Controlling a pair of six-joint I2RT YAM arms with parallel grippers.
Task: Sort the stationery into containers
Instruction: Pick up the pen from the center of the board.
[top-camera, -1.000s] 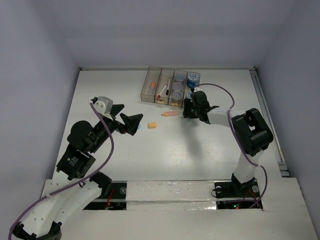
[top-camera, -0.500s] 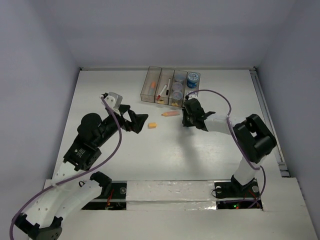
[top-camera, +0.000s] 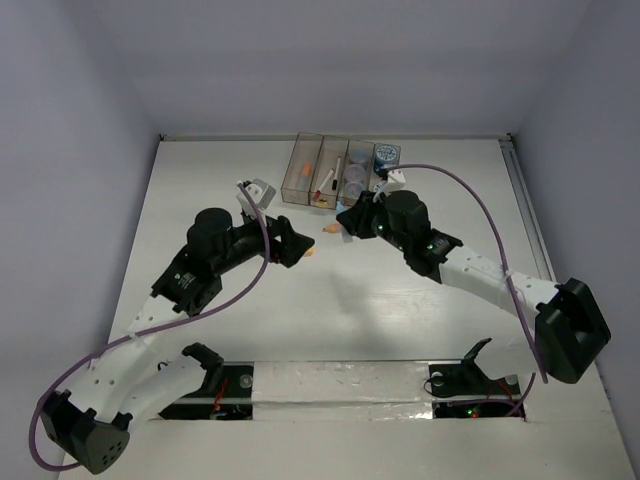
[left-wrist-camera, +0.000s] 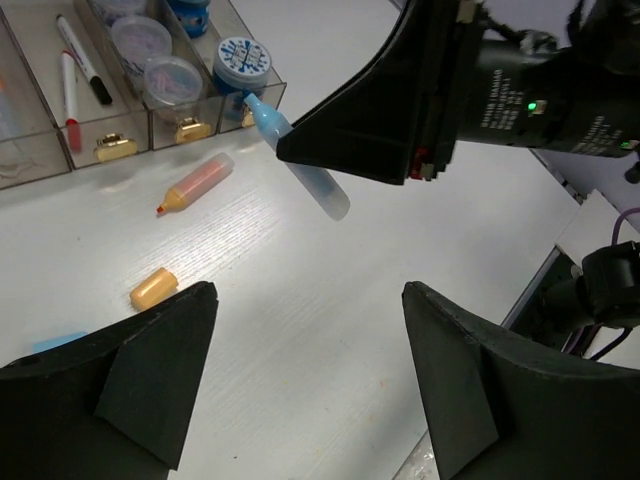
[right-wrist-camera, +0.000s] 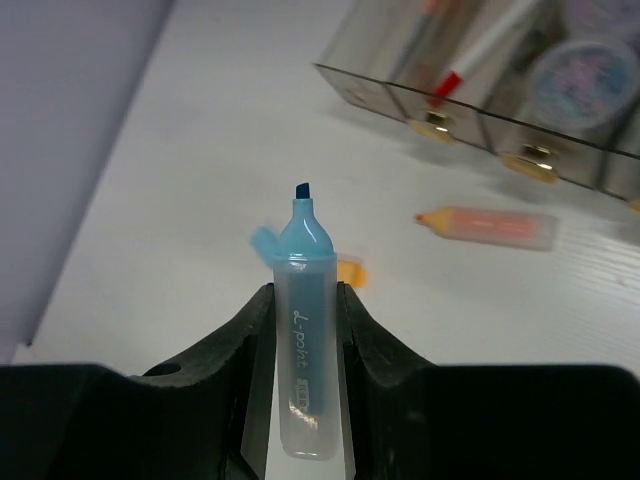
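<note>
Two arms are meeting over the middle of the counter (top-camera: 200, 180) in the top view. The left end effector (top-camera: 292, 246) is hovering just beside an orange cap (top-camera: 305, 250). The right end effector (top-camera: 347, 221) is hanging just in front of the containers (top-camera: 296, 190), and its load is showing as a pale blue stick there. The left arm is probably going for something, but what can't be told yet. Whatever it is, the arm should be centring its jaws on it before closing, and keeping track of the neighbouring arm.

In the left wrist view, the left jaws are standing wide apart, gripping nothing, with the orange cap lying just ahead of one finger. The right end effector is clamping an uncapped blue marker (left-wrist-camera: 300, 168) above the counter, tip towards the bins. An orange marker (left-wrist-camera: 196, 183) is lying between the cap and the containers. Pens (left-wrist-camera: 78, 65) are lying in one bin, clear jars (left-wrist-camera: 172, 80) are sitting in the next, and a blue-patterned jar (left-wrist-camera: 243, 60) is sitting in the end one.

In the right wrist view, the blue marker is sitting squarely between the closed fingers (right-wrist-camera: 250, 330). A blue cap (right-wrist-camera: 263, 243) is lying on the counter beyond it.
</note>
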